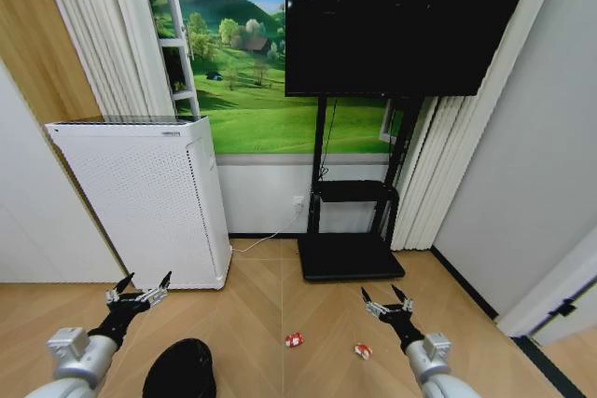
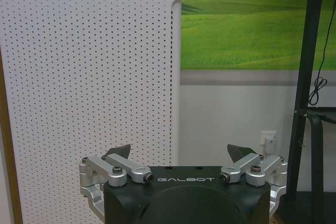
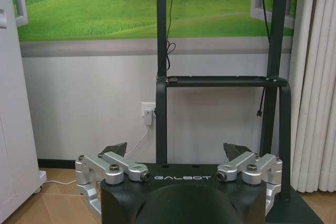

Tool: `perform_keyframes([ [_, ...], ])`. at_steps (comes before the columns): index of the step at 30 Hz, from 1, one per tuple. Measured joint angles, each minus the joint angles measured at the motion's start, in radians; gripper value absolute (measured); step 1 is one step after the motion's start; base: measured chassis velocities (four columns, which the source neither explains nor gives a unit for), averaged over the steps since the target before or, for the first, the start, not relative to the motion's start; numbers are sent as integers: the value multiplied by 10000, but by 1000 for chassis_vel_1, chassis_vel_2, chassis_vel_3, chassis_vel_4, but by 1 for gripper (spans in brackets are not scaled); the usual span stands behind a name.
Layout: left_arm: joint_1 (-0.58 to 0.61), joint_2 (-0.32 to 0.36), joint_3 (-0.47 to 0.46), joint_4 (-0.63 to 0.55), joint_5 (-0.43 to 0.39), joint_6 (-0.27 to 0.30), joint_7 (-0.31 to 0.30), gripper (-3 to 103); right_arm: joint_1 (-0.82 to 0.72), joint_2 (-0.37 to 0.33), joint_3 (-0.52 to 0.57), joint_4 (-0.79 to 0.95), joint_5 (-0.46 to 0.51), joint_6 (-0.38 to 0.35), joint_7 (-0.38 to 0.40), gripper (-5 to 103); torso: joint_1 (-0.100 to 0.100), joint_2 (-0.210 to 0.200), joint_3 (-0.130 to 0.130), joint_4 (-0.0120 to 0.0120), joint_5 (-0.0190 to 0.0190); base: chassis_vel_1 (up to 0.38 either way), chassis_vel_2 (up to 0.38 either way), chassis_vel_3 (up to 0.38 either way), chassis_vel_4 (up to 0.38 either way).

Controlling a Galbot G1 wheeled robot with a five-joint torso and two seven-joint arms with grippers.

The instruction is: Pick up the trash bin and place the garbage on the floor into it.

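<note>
The trash bin point(image 1: 180, 370), small, black and round, stands on the floor point(image 1: 261, 319) at the bottom of the head view, just right of my left forearm. Two pieces of garbage lie on the parquet: a red-and-white wrapper point(image 1: 294, 339) and a small red and white scrap point(image 1: 363, 350). My left gripper point(image 1: 140, 289) hovers open above and left of the bin, facing the white appliance. My right gripper point(image 1: 386, 299) is open too, held above the floor just right of the scrap. Both hold nothing, as the left wrist view point(image 2: 181, 153) and right wrist view point(image 3: 175, 150) show.
A tall white perforated appliance point(image 1: 149, 198) stands at the left against the wall. A black TV stand base point(image 1: 350, 256) with a shelf and a large screen point(image 1: 401, 16) sits ahead. White curtains point(image 1: 438, 174) hang at the right. A black strip point(image 1: 466, 281) edges the floor.
</note>
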Motion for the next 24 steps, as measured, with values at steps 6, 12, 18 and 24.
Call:
perform_keyframes([
  [6, -4, -67, 131, 39, 117, 19, -50, 100, 42, 27, 58, -119, 136, 66, -36, 100, -138, -318, -188, 0, 0, 0, 0, 0, 0],
  [12, -96, -125, 334, 45, 215, 103, -149, 100, 75, 20, 4, -144, 154, 42, -40, 100, -229, -569, -346, 0, -1, 0, 0, 0, 0],
  [18, -99, -164, 456, 17, 310, 146, -165, 100, 130, 9, 11, -149, 257, 9, -42, 100, -324, -797, -479, 0, 0, 0, 0, 0, 0],
  [24, -106, -201, 575, -44, 360, 171, -239, 100, 109, -69, 118, -154, 400, 8, -41, 100, -422, -1033, -616, 0, 0, 0, 0, 0, 0],
])
